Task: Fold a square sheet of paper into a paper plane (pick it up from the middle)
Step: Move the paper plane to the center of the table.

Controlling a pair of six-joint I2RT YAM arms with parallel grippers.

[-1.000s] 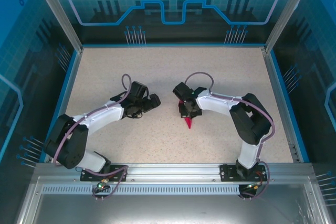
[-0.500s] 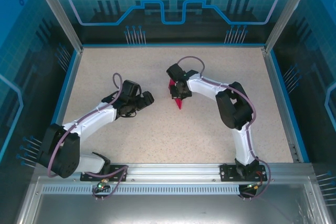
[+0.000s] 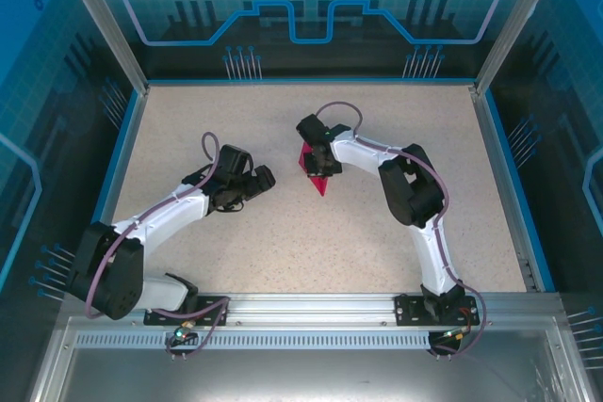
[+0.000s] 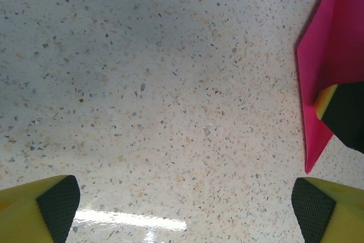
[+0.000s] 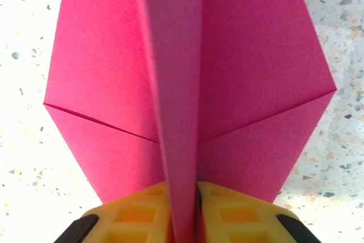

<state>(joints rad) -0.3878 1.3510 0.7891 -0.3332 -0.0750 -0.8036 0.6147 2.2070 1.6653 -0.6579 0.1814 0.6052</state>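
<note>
- The paper plane (image 3: 317,176), a magenta-pink folded dart, is near the middle of the speckled surface (image 3: 283,251), with its pointed tip aimed toward the near edge.
- In the right wrist view the paper plane (image 5: 250,83) spreads a flat wing to each side of a raised centre fold. A slanting crease crosses each wing.
- The right tool (image 5: 183,220) is closed on that raised fold, its yellow fingers (image 5: 136,217) pressing it from both sides.
- From above, the right tool (image 3: 314,159) covers the plane's wide far end, and the tip sticks out on the near side.
- Whether the plane rests on the surface or hangs just clear of it is hard to tell.
- In the left wrist view the plane (image 4: 335,44) is at the right edge, with a dark pad (image 4: 344,112) of the right tool against it.
- The left tool (image 3: 261,179) is to the plane's left, near but apart, spread wide and empty.
- In its own view the left tool (image 4: 185,214) shows bare surface between its black-padded tips.
</note>
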